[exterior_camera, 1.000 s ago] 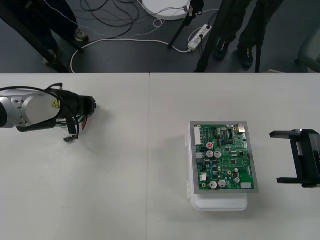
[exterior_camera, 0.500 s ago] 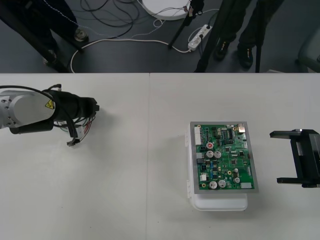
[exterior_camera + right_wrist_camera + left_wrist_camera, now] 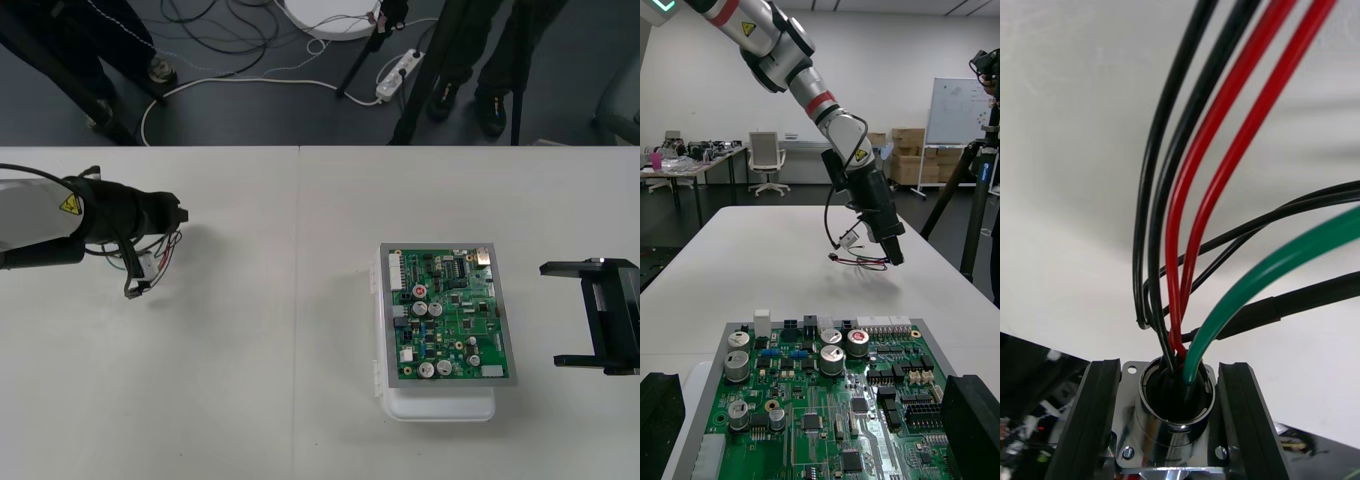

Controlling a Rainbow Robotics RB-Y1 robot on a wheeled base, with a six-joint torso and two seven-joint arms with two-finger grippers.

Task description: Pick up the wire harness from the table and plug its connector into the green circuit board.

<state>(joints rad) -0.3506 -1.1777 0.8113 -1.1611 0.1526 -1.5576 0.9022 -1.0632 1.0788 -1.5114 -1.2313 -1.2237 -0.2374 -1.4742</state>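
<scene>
1. Pale surface [image 3: 250, 400], dark floor strip beyond.
2. Left claw [image 3: 172, 213] hangs above the surface, clamped on harness [image 3: 150, 262] socket [image 3: 1174, 397]; wires and plug [image 3: 133, 291] dangle below claw.
3. Green circuit board [image 3: 450, 315] on white base [image 3: 440, 405]: well apart from left claw, just beside right claw [image 3: 552, 314], whose fingers are spread and empty.

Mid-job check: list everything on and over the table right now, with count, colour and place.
wire harness: one; red, black and green wires; hanging over the table's left part, its round metal socket clamped in the left end effector.
circuit board: one; green; table's right part.
base: one; white; under the board.
table: one; light; beneath everything.
left end effector: one; black; shut on the harness, at the left.
right end effector: one; black; open, right of the board.
</scene>
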